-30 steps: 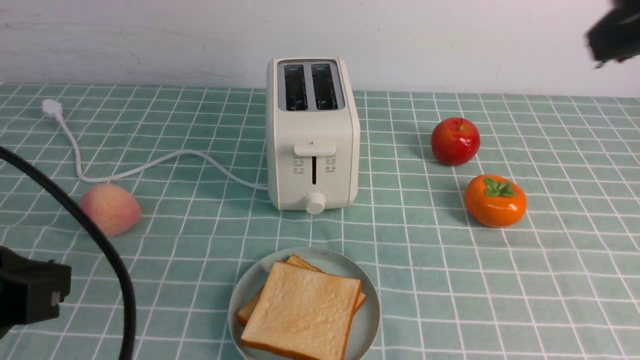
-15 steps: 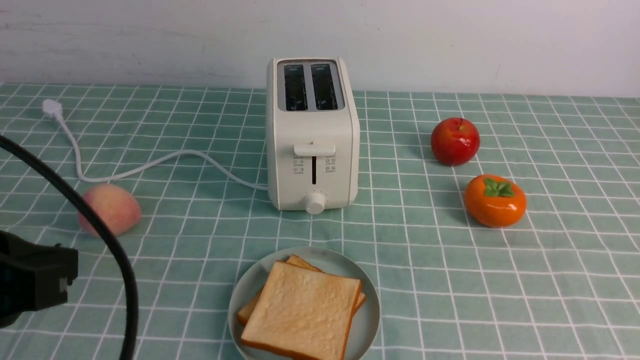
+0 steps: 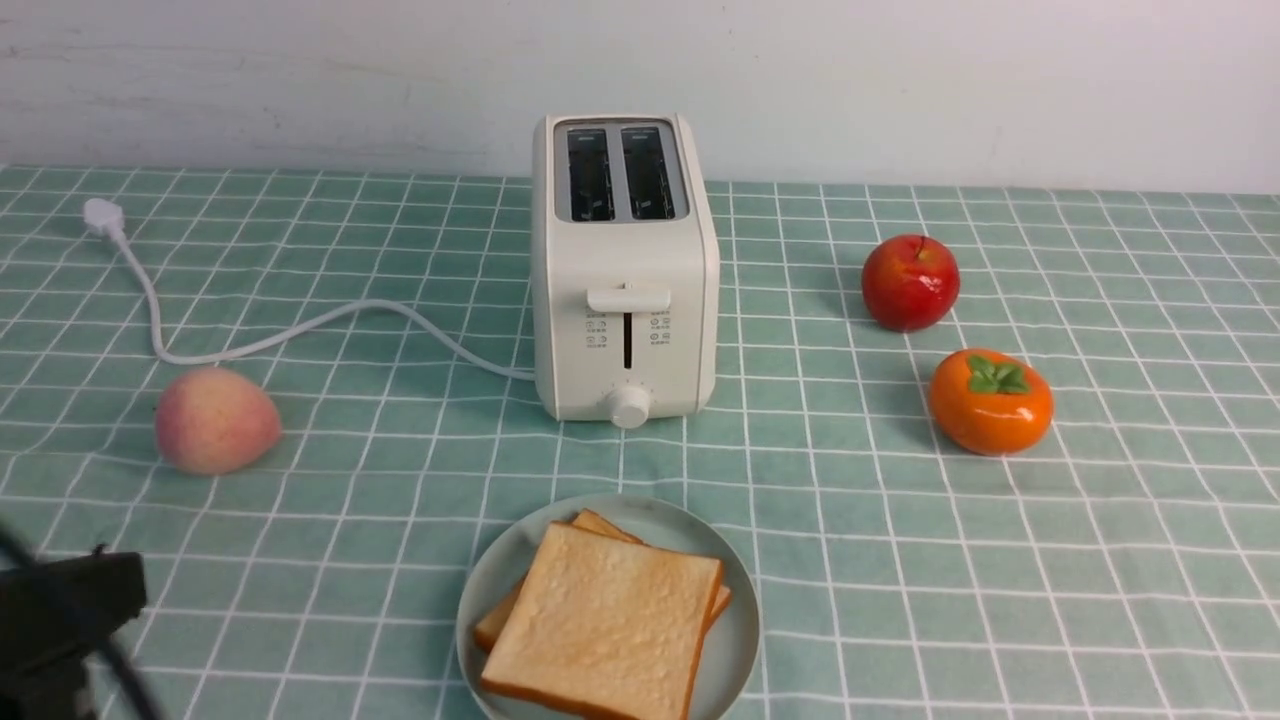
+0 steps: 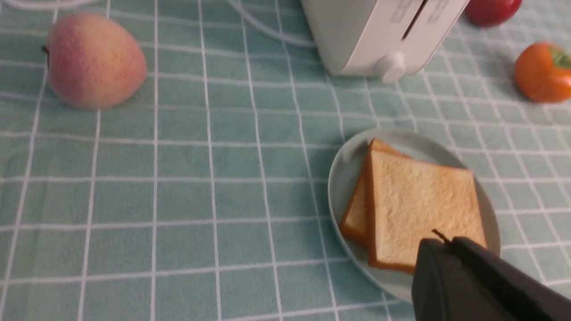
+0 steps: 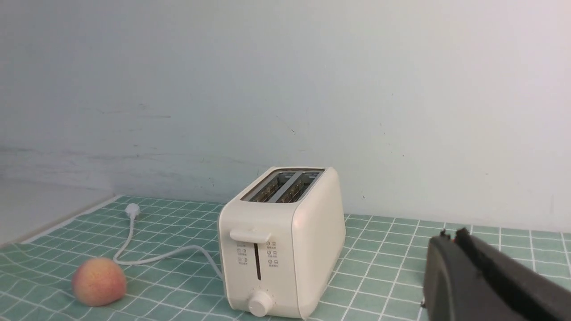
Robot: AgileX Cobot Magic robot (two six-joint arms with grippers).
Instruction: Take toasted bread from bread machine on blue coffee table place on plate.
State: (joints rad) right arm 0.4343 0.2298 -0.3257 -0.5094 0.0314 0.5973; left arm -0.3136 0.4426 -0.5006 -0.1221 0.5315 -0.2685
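Two slices of toasted bread (image 3: 605, 620) lie stacked on the pale plate (image 3: 500, 572) at the front middle of the blue coffee table (image 3: 900, 560). The bread machine (image 3: 625, 270) stands behind it with both slots empty. In the left wrist view my left gripper (image 4: 439, 240) is shut and empty, raised well to the left of the toast (image 4: 419, 200). In the front view only the left arm's black body (image 3: 60, 620) shows, at the bottom left. In the right wrist view my right gripper (image 5: 450, 234) is shut and empty, raised off to the toaster's (image 5: 285, 240) right.
A peach (image 3: 215, 420) lies left of the toaster. A red apple (image 3: 910, 282) and an orange persimmon (image 3: 990, 400) lie to its right. The white cord (image 3: 300, 330) runs left to a plug (image 3: 103, 215). A white wall backs the table.
The right arm left the front view at the top right. The left arm sank toward the bottom left corner and its black cable dropped almost out of view. Toast and plate stayed still.
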